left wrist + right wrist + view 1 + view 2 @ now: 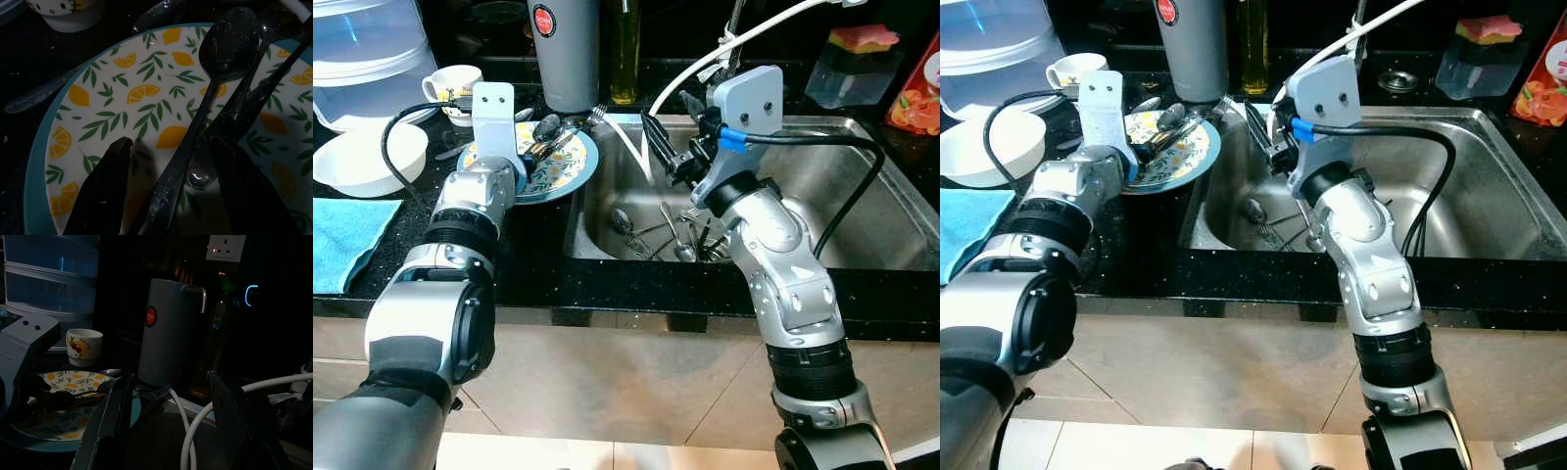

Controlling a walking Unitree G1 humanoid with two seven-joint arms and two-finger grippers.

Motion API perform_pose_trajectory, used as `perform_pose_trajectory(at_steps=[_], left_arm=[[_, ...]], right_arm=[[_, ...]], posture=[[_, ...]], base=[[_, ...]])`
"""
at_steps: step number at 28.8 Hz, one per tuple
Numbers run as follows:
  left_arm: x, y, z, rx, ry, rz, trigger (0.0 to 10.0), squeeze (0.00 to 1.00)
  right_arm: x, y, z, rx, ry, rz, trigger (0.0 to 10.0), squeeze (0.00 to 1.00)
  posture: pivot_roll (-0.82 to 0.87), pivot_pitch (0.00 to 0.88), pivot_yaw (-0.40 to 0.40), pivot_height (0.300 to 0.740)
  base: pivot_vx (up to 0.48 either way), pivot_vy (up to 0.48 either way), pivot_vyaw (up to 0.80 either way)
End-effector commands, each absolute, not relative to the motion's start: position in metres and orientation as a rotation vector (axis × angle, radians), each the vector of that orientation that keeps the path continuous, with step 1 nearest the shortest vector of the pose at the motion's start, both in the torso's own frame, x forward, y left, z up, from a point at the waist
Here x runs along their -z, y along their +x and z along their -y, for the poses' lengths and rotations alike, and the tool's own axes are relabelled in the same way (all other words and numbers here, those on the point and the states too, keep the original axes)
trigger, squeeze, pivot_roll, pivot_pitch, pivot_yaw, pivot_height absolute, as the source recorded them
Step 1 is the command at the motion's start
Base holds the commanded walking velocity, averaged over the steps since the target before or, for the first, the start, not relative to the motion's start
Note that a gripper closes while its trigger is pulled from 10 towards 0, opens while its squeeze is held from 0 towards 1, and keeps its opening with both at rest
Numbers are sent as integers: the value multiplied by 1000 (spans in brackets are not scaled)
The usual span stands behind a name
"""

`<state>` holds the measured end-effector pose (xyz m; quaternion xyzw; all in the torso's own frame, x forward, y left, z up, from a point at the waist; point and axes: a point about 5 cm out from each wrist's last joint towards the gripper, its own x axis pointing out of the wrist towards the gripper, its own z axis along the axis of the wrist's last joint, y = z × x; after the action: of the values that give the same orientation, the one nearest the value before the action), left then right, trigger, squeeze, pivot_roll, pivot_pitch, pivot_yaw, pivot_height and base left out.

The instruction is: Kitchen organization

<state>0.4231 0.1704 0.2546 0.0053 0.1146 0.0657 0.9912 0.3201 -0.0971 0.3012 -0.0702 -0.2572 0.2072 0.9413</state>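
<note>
A lemon-patterned plate with a blue rim [570, 174] sits on the black counter left of the sink and carries spoons and a fork. My left gripper [540, 149] hovers low over it, open. Its fingers [105, 186] straddle the handle of a dark spoon [229, 41] that lies on the plate, without pinching it. My right gripper [658, 147] is raised over the sink's left edge, open and holding nothing, with both fingers [107, 421] spread wide. More cutlery [664, 240] lies in the bottom of the steel sink [862, 132].
Behind the plate stand a cartoon mug [455, 86], a grey flask [564, 49] and an oil bottle [626, 49]. A white bowl [367, 159], a blue cloth [342, 230] and a clear container [367, 49] are at the left. A white hose [690, 69] runs over the sink.
</note>
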Motion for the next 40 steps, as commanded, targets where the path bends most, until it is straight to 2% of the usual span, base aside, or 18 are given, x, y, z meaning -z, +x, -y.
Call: perform_pose_trajectory(at_steps=[1,3,6,7,8,9,10,11,12,24,29,30,34,40], left_arm=[[-254,423,-178,-150,15,-237,10000,0],[-251,423,-177,-143,19,-248,8392,0],[-244,422,-176,-125,14,-277,4745,0],[-243,422,-176,-124,14,-282,4745,0],[-241,422,-176,-126,12,-289,3490,0],[-240,422,-177,-128,10,-294,2863,0],[-238,421,-177,-129,3,-301,549,0],[-237,421,-177,-130,-1,-305,549,0],[-237,421,-177,-129,-7,-309,0,0],[-240,421,-177,-146,-10,-299,0,0],[-257,424,-171,-119,9,-202,0,0],[-271,425,-167,-108,42,-132,9725,0],[-282,426,-169,-132,81,-84,10000,0],[-275,427,-167,-102,57,-141,10000,0]], right_arm=[[-301,320,97,-426,-129,520,10000,0],[-301,319,98,-423,-127,520,10000,0],[-300,319,101,-413,-128,517,10000,0],[-300,319,101,-410,-128,516,10000,0],[-299,319,102,-406,-127,515,10000,0],[-299,319,103,-404,-126,515,10000,0],[-299,319,104,-400,-125,514,10000,0],[-299,319,104,-398,-124,513,10000,0],[-298,319,105,-395,-124,513,10000,0],[-299,319,109,-377,-124,515,10000,0],[-299,319,109,-374,-122,515,10000,0],[-299,319,110,-373,-121,516,10000,0],[-300,319,110,-371,-121,518,10000,0],[-302,318,110,-367,-119,526,10000,0]], posture=[[104,76,23,740],[101,81,24,740],[99,86,26,740],[99,86,26,740],[96,90,28,740],[96,90,28,740],[96,90,28,740],[96,90,28,740],[96,90,28,740],[94,94,32,740],[94,93,32,740],[93,91,33,740],[94,89,34,740],[90,88,39,740]], base=[[0,0,0],[0,0,0],[0,0,0],[0,0,0],[0,0,0],[0,0,0],[0,0,0],[0,0,0],[0,0,0],[0,0,0],[0,0,0],[0,0,0],[0,0,0],[0,0,0]])
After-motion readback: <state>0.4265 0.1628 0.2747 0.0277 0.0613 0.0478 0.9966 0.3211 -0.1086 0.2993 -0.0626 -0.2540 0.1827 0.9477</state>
